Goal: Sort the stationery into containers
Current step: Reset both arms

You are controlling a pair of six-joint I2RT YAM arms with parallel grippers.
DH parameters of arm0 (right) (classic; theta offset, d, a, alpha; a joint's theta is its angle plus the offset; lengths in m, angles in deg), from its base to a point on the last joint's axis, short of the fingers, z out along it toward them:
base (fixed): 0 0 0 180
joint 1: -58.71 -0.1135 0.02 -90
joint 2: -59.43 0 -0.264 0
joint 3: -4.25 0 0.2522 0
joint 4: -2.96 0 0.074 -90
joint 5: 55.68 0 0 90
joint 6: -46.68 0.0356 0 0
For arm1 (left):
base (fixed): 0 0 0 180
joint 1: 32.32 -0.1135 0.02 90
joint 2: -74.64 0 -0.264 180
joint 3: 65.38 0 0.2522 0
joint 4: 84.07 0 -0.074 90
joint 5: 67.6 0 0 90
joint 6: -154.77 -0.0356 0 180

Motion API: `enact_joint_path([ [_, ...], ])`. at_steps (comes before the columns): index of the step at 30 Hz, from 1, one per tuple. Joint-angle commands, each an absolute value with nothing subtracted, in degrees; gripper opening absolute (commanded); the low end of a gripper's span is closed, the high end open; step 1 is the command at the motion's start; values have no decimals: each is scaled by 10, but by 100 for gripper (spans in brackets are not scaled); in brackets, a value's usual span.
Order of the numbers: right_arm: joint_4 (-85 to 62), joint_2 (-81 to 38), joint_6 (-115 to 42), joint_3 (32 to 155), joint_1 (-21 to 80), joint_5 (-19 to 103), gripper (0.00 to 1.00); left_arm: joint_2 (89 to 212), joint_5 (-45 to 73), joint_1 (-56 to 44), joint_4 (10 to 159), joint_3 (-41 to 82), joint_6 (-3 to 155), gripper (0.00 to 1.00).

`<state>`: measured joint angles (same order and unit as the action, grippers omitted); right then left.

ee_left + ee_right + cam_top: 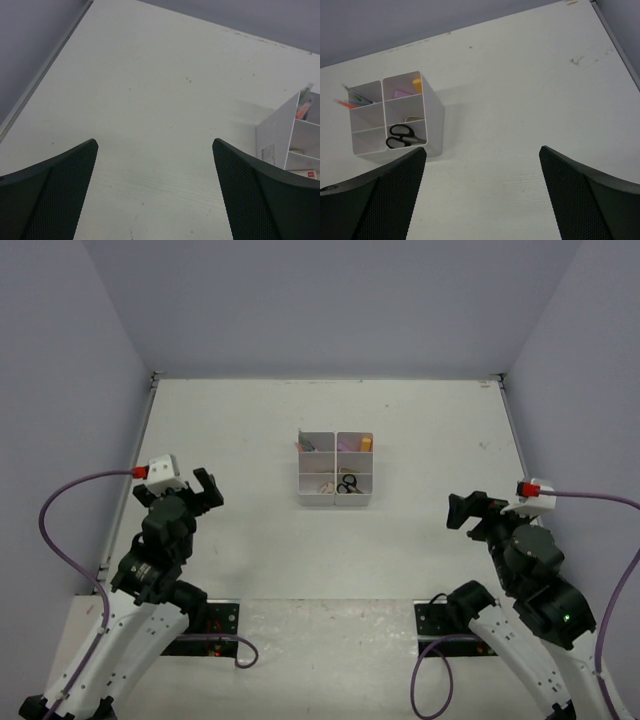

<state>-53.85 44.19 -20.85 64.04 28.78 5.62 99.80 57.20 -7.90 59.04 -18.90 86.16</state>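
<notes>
The white organizer [435, 125] is standing upright near the middle of the table [250, 420], a little toward the far side, showing two columns of three square compartments. The black-handled scissors [401, 136] are lying in the nearest compartment of its right column, finger loops showing. Tan erasers [326, 485] are sitting in the nearest compartment of the left column, just beside the scissors' compartment. In the far right compartment a pink marker [401, 93] and an orange marker [417, 85] are resting side by side. The far left compartment is holding thin pens [351, 97], their grey and orange ends sticking up over the rim and leaning out to the left. Something pale is lying in the middle right compartment, too small to tell.

The left gripper [203, 490] is hanging above the left side of the table, well apart from the organizer, its jaws spread wide and gripping nothing. In its wrist view only bare tabletop is showing between the black textured fingers [60, 185], with the organizer at the right edge. The right gripper [465, 510] is hanging above the right side, also well apart from the organizer, its jaws standing just as wide and gripping nothing. A purple cable [60, 530] is looping from each wrist, and grey walls [330, 300] are enclosing the table on three sides.
</notes>
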Motion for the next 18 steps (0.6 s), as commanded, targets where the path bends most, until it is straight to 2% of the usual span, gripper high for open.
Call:
enact_joint_path([
  [1,-505,426,-204,626,289,39,99,981,567,-83,628,-201,848,100],
  [18,-489,382,-192,629,289,41,99,986,538,-83,636,-207,842,100],
])
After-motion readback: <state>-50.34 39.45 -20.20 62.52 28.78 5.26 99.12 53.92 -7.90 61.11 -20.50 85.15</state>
